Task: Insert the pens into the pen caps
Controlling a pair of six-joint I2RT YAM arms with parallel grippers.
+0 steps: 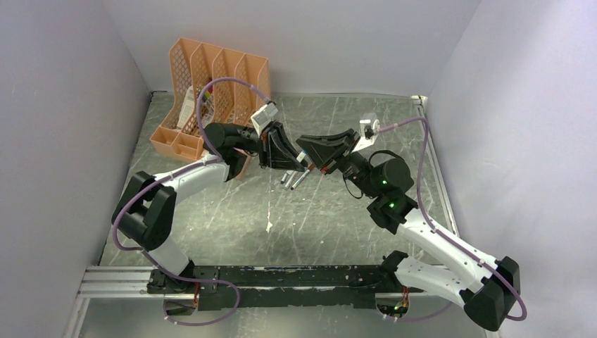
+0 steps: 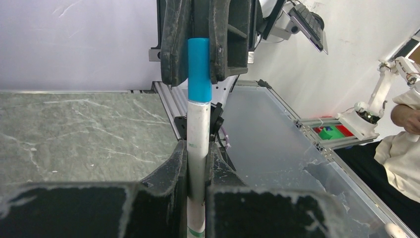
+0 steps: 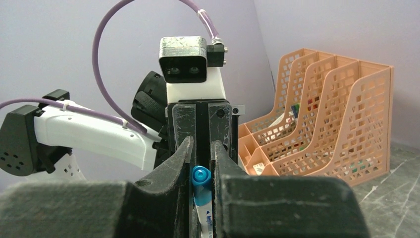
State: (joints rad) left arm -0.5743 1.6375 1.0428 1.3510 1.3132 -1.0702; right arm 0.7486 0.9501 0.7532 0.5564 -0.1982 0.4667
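The left claw was clenched on a pen, held above the surface. The right claw, facing it tip to tip, was clenched on a teal cap that stood in line with the pen and met its end. Spare pens lay on the surface just below both claws, and an orange rack stood at the far left

The file rack stands on the counter at the upper left of the frame. At centre, the left end effector meets the right end effector tip to tip, with a pen in the left one and the cap on its end in the right. Loose pens lie on the counter just below them.
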